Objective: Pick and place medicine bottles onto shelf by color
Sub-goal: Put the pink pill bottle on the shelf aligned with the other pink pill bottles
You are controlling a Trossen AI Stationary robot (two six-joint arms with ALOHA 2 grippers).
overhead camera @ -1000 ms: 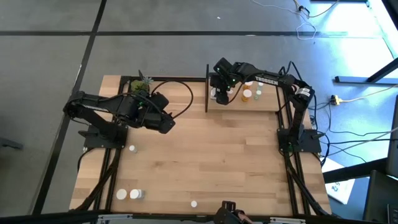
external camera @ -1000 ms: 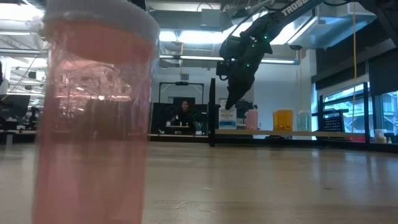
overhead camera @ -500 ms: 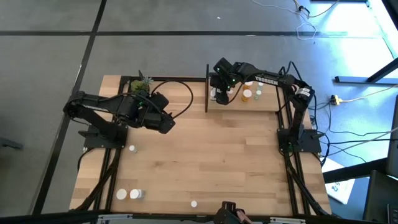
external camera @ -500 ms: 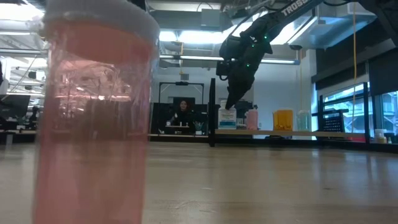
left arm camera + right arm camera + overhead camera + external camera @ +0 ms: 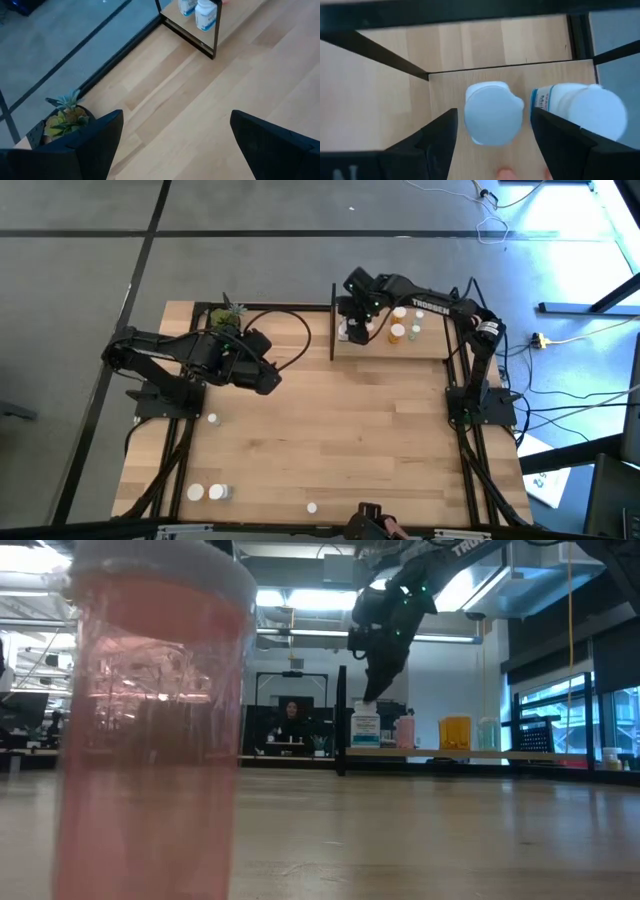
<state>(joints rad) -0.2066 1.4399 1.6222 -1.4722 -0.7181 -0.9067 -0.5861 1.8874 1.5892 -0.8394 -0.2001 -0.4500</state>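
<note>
My right gripper (image 5: 492,125) hangs open over the left end of the shelf (image 5: 430,345), just above a white medicine bottle (image 5: 492,112) that stands on its base on the board. The fingers are on either side of the cap without touching it. In the low view the fingertips (image 5: 370,695) are just above that bottle (image 5: 365,725). A second white bottle (image 5: 585,112) stands beside it. A pink (image 5: 400,313), an orange (image 5: 397,332) and a pale green bottle (image 5: 415,328) stand farther along the shelf. My left gripper (image 5: 175,150) is open above the table's left half (image 5: 268,377), holding nothing.
Loose white bottles stand on the table at the near left (image 5: 212,419) (image 5: 195,492) (image 5: 218,492) and near the front edge (image 5: 312,507). A pink bottle (image 5: 150,720) stands close to the low camera. A potted plant (image 5: 228,310) sits at the far left. A black post (image 5: 332,320) marks the shelf's left end.
My right gripper has risen a little from the white bottle at the shelf's left end. The bottle has stayed standing on the board.
</note>
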